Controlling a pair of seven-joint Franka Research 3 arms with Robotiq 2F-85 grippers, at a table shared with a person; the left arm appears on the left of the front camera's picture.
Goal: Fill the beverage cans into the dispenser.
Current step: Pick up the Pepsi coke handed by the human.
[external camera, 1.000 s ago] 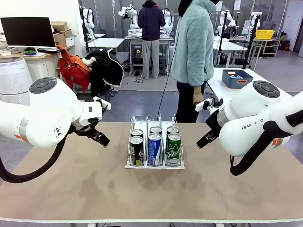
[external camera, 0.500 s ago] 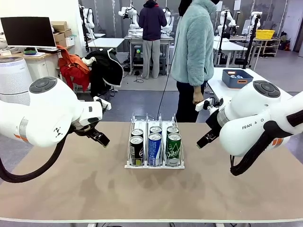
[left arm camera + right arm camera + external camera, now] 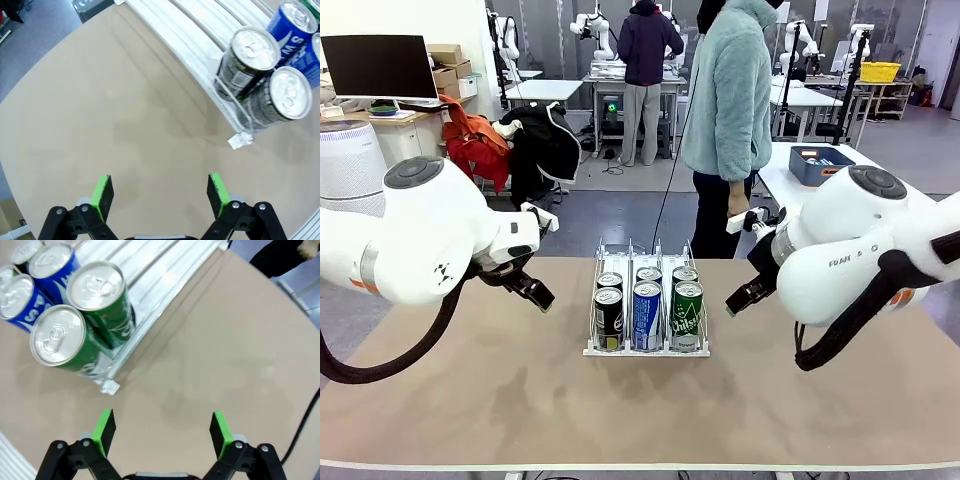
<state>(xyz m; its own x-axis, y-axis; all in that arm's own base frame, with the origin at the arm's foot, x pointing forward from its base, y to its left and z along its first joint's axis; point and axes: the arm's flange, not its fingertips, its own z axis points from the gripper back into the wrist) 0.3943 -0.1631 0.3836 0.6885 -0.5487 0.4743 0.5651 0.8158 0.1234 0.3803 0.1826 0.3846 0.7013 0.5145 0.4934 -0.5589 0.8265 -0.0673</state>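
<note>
Shows the rack (image 3: 646, 348) at mid-surface (image 3: 470, 400), holding six cans (image 3: 647, 312) upright, two per lane: black cans (image 3: 609, 318) at 9 o'clock, blue cans (image 3: 290, 30) in the middle, green cans (image 3: 687, 315) at 3 o'clock. Places the left end effector (image 3: 542, 297) at 9 o'clock of the rack, over bare surface, fingers apart and gripping nothing. Places the right end effector (image 3: 738, 298) at 3 o'clock of the rack, near the green cans, fingers likewise apart and empty.

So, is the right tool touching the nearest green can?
Apart. The right wrist view shows bare table between the open right tool and the green can in the dispenser.
</note>
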